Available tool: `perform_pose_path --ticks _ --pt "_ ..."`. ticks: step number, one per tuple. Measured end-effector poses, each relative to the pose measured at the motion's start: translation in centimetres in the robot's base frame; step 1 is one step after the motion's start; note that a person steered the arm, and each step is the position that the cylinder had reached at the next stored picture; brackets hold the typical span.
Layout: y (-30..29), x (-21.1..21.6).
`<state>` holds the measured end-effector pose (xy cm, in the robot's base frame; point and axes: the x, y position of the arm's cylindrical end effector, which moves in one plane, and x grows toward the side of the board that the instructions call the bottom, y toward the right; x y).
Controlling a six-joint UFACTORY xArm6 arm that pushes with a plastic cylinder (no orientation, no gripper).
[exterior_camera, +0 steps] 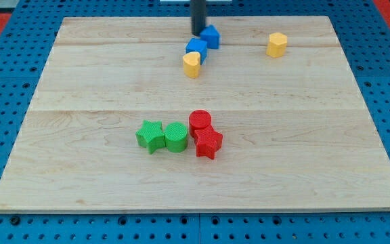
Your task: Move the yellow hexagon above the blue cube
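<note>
Red star (208, 144) sits nearest the tabletop's (317, 176) bottom edge; no pincer shows, my tip (199, 34) at the top edge touches a blue block (210, 36), well left of the yellow hexagon (277, 44).

blue blocks (204, 42) crowd my tip (199, 34), left side open

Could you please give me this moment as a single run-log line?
my tip: view's top, touching blue block | yellow hexagon: right, apart | blue cube: against yellow block
</note>
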<state>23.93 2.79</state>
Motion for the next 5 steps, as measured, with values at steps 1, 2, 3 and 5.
perform_pose_path --ticks 1,2,3,5 --pt "0.4 -1.4" --pt "9.2 -3.3" --pt "17.3 -1.8" --pt "17.8 3.9"
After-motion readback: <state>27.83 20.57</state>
